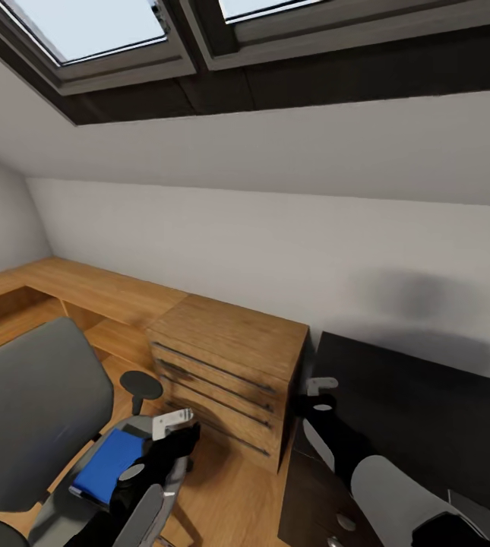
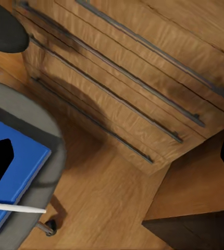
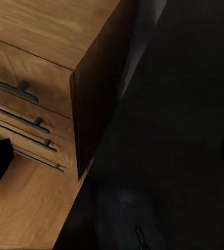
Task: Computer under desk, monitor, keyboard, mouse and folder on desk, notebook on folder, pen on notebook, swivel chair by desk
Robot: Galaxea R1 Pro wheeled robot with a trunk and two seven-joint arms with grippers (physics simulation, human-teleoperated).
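The swivel chair stands at the lower left, grey back toward me, with the bright blue folder lying on its seat. In the left wrist view a thin white pen lies across the folder on the grey seat. My left gripper hovers open just right of the folder, over the seat's edge, holding nothing. The glossy black desk fills the right side. My right gripper is open above the desk's left end, beside the wooden chest.
A light-wood chest of drawers stands between chair and desk, close to both grippers. A wooden desk counter runs along the white wall at left. The sloped ceiling holds skylights. The chair's black armrest sits near the chest.
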